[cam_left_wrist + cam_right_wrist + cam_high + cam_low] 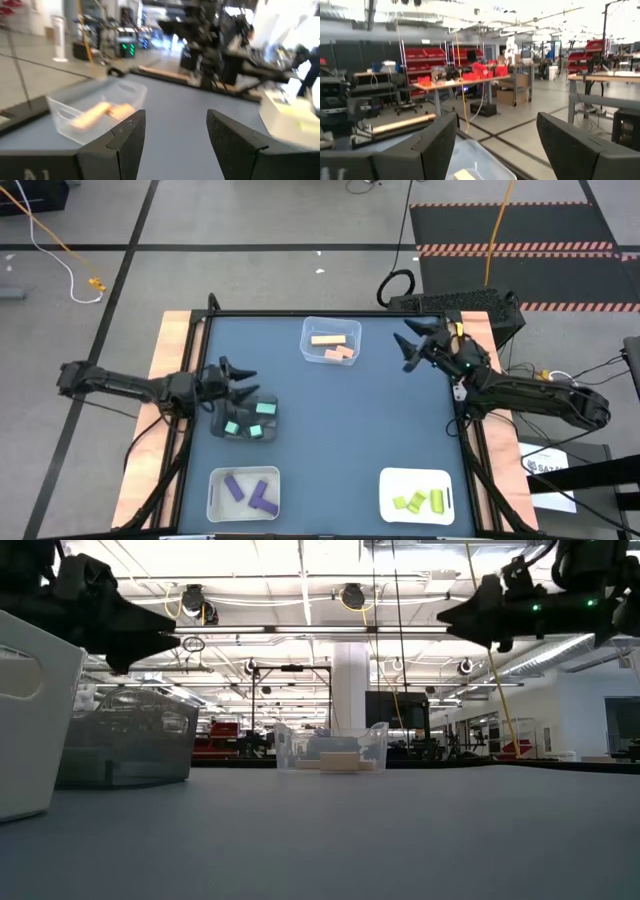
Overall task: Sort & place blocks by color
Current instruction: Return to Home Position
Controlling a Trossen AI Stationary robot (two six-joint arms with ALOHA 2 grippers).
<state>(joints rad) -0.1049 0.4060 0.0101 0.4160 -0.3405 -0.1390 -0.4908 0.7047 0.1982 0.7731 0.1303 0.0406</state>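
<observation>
Pale orange blocks (333, 345) lie in a clear bin (308, 330) at the far middle of the table. Teal blocks (248, 420) lie in a dark bin (268, 426) at the left. Purple blocks (248, 490) fill a white bin (214, 495) at the near left, and yellow-green blocks (420, 501) a white bin (390, 490) at the near right. My left gripper (250, 383) hovers open over the dark bin's far side, nothing between its fingers (131, 140). My right gripper (403, 352) is open and raised to the right of the clear bin, empty (495, 145).
The table's middle (350, 420) is bare blue-grey surface between the bins. Wooden edge strips (170, 340) run along the table's left and right sides. Seen from table height, both grippers (170, 640) (445, 616) hang well above the tabletop.
</observation>
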